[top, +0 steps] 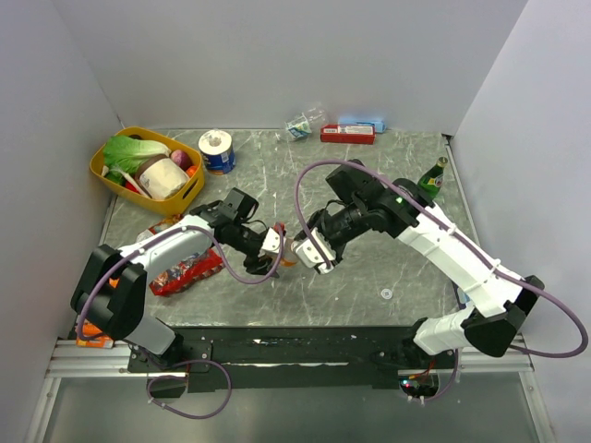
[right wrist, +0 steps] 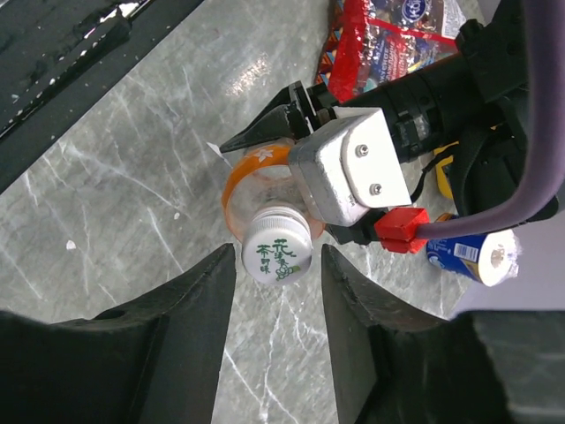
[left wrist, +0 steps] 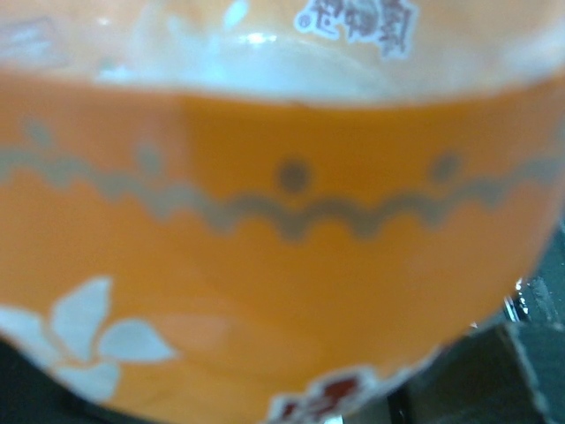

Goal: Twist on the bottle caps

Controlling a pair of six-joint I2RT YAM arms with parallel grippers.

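The orange drink bottle (top: 287,252) is held off the table, tilted toward the right arm. My left gripper (top: 274,245) is shut on its body. The bottle's orange label fills the left wrist view (left wrist: 265,247), and my left fingers are hidden there. A white cap with green print (right wrist: 277,247) sits on the bottle's neck. My right gripper (right wrist: 278,256) is open, one finger on each side of that cap with small gaps. The water bottle (top: 305,125) lies at the back of the table. A small white cap (top: 387,293) lies on the table at the front right.
A dark green glass bottle (top: 431,178) stands behind my right arm. A yellow basket (top: 192,189) of food is at the back left, with a white and blue roll (top: 217,150) beside it. A red box (top: 347,134) lies at the back. A red snack bag (top: 185,268) lies under my left arm.
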